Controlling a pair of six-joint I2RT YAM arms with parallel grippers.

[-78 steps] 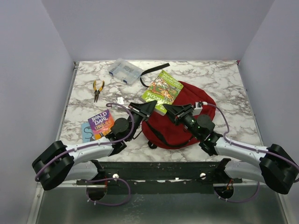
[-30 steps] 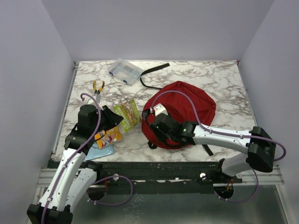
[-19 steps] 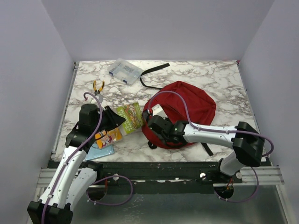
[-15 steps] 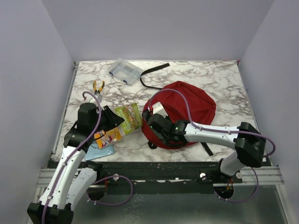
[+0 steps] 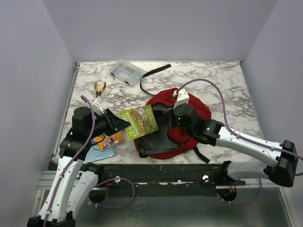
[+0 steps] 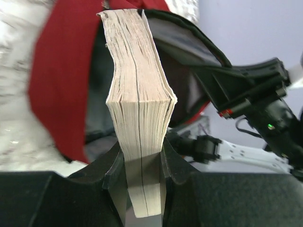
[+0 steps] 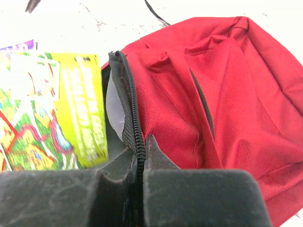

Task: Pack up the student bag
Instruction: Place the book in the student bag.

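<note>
Student bag [image 5: 202,109], dark red soft fabric with black straps, is lying slumped on the marble table [image 5: 227,80]. Its mouth is gaping toward the left arm's side and showing a dark grey lining. A black zip [image 7: 128,118] is running along the rim of the opening, and the red cloth behind it is creasing into loose folds.

The right gripper [image 7: 138,158] is pinching that zip rim, jaws clenched on it and lifting the edge of the bag. The left gripper [image 6: 142,161] is grasping a thick green paperback [image 5: 139,122] by one end, and the book's far end is lying at the bag's mouth.

A black strap [image 5: 154,73] is trailing from the bag's far side. A clear plastic box [image 5: 126,72] is sitting beyond the bag to its far left, and pliers [image 5: 99,90] are lying well to its left.
</note>
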